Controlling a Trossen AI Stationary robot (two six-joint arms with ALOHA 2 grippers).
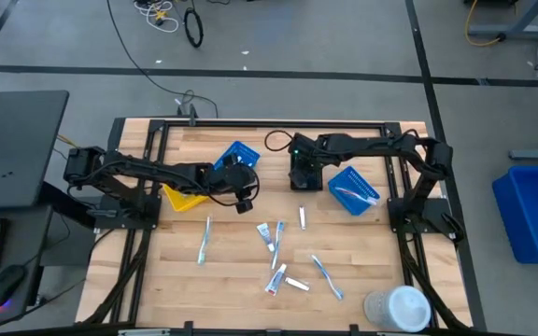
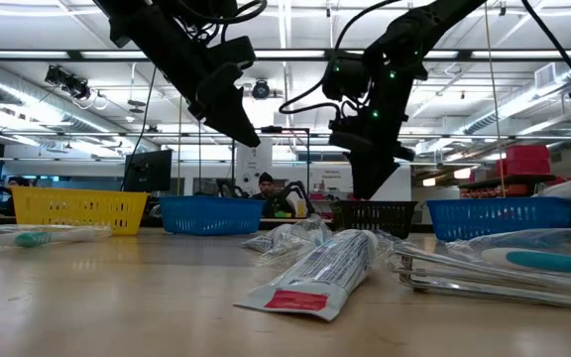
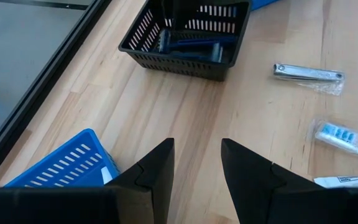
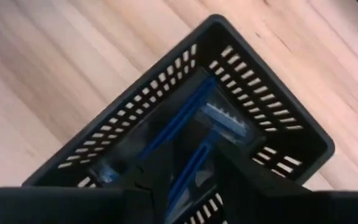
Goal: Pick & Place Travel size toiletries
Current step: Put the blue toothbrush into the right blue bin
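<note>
Right now the right gripper [image 1: 304,175] hangs directly over the black basket [image 4: 253,99], fingers slightly apart with nothing visibly clamped between them. Below them, inside the basket, lie blue-handled razors [image 4: 219,121]. Judging by that, this looks like a drop just made or a release being finished.

Across the table, the left gripper [image 1: 242,196] hovers above bare wood between the blue basket [image 1: 238,154] and the scatter of toiletries, its fingers [image 3: 154,171] spread and empty. Ahead of it sit a packaged nail clipper [image 3: 308,73] and a wrapped toothbrush [image 3: 344,137]. Further out, toothpaste tubes [image 1: 267,232] and more toothbrushes [image 1: 326,276] are still strewn mid-table, with one toothbrush [image 1: 204,239] off on the left arm's side. Plenty remains to sort.

The risks? Those crinkly wrappers could slip out of a pinch, and overlapping pieces near the centre could come up two at a time. With both arms close around the middle baskets, a careless reach could knock a basket.
</note>
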